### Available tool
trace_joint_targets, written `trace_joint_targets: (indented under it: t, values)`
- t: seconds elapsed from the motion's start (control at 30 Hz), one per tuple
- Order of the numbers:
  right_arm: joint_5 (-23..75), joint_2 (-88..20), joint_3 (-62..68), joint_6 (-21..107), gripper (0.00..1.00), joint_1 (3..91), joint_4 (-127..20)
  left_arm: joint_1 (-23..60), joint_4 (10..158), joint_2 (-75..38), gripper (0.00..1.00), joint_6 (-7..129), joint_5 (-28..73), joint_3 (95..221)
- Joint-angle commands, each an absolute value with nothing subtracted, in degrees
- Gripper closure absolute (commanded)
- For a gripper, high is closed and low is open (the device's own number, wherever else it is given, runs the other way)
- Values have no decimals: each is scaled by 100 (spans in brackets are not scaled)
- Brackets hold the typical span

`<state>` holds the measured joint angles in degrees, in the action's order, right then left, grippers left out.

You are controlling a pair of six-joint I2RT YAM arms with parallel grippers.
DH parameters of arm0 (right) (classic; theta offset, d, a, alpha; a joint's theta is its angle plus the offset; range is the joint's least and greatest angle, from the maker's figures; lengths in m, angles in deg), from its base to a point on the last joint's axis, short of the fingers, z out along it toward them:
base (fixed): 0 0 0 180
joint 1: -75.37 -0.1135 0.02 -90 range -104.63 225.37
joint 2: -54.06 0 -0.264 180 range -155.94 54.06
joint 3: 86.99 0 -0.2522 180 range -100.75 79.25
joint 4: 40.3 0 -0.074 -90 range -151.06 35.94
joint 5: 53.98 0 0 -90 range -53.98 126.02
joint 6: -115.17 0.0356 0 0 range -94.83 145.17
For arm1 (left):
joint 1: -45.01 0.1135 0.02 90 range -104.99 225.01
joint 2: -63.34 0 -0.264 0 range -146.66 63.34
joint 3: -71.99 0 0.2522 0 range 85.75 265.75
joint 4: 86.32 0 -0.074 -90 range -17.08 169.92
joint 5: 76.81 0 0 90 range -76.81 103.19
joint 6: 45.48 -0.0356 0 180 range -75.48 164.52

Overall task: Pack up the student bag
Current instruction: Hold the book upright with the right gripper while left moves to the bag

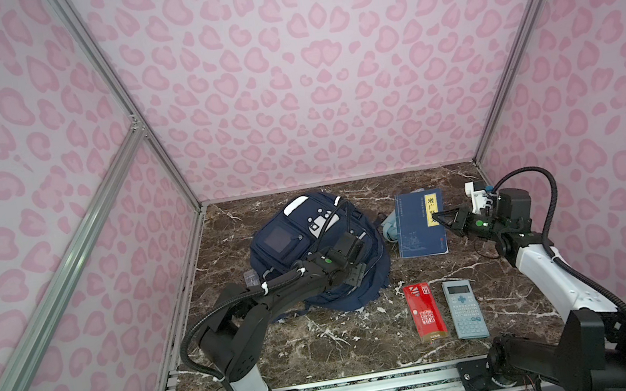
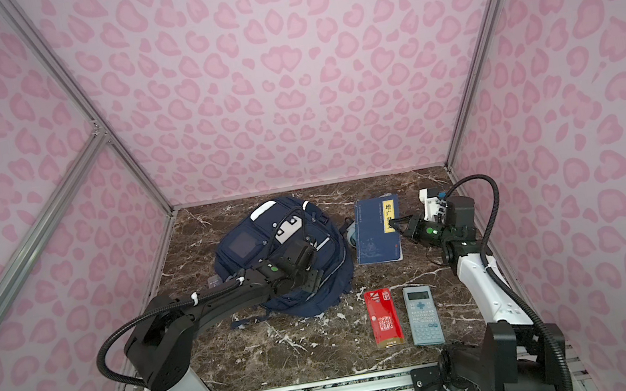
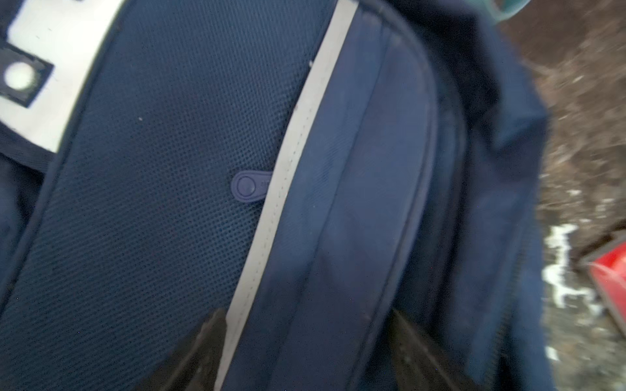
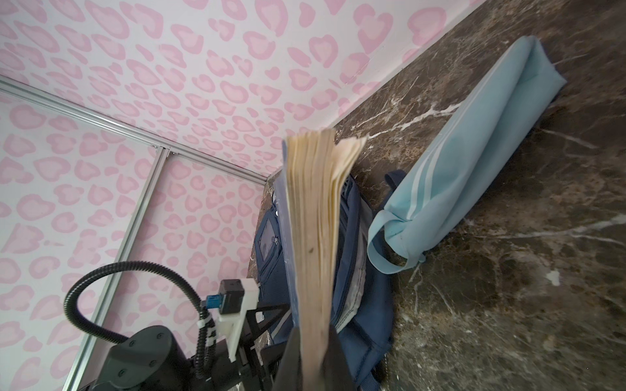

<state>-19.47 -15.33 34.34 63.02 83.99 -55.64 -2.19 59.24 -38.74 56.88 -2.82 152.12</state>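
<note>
Left tool jaws spread over large navy-blue fabric backpack, right tool clamped on navy yellow-labelled paper book.

Even soft light; left wrist view blurred toward edge.

Top views look down on the whole table; close wrist views share the student bag

Navy book, yellow label: reads 增广, remainder covered. Red box and calculator print illegible.
</note>
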Motion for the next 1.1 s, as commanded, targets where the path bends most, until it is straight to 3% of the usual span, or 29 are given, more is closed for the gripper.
trace_joint_targets:
  t: [0.0, 0.07, 0.1, 0.13, 0.2, 0.23, 0.43, 0.53, 0.63, 0.77, 1.07]
  values:
    - [-1862, -1540, 3384, 6328, 100, 8269, -5463, -258, 5804, -4187, 18, 5473, -655, 15389]
    - [-1753, -1514, 3408, 6343, 100, 8210, -5494, -254, 5869, -4357, 20, 5457, -689, 15479]
    - [-1672, -1490, 3445, 6408, 100, 8180, -5486, -254, 5859, -4396, 29, 5445, -748, 15535]
    - [-1549, -1448, 3502, 6530, 100, 8142, -5472, -254, 5831, -4370, 42, 5448, -835, 15581]
    - [-1233, -1318, 3686, 6861, 100, 8041, -5436, -236, 5851, -4116, 82, 5469, -937, 15615]
    - [-1087, -1223, 3789, 7016, 100, 7980, -5409, -188, 5876, -3931, 96, 5499, -885, 15615]
    - [233, -292, 4827, 8241, 100, 7347, -4369, 417, 6036, -2746, 97, 5722, 337, 15705]
    - [544, -319, 4761, 8169, 100, 6936, -4531, 629, 6068, -2438, 97, 5703, 785, 15821]
    - [481, -894, 4556, 8209, 100, 6407, -4167, 702, 6111, -2284, 97, 5682, 931, 15896]
    - [336, -2074, 4355, 8773, 100, 5556, -2615, 856, 6220, -2122, 97, 5826, 1107, 15829]
    - [847, -4957, 2339, 8951, 100, 4355, -1746, 940, 6246, -2129, 97, 6017, 1285, 15910]
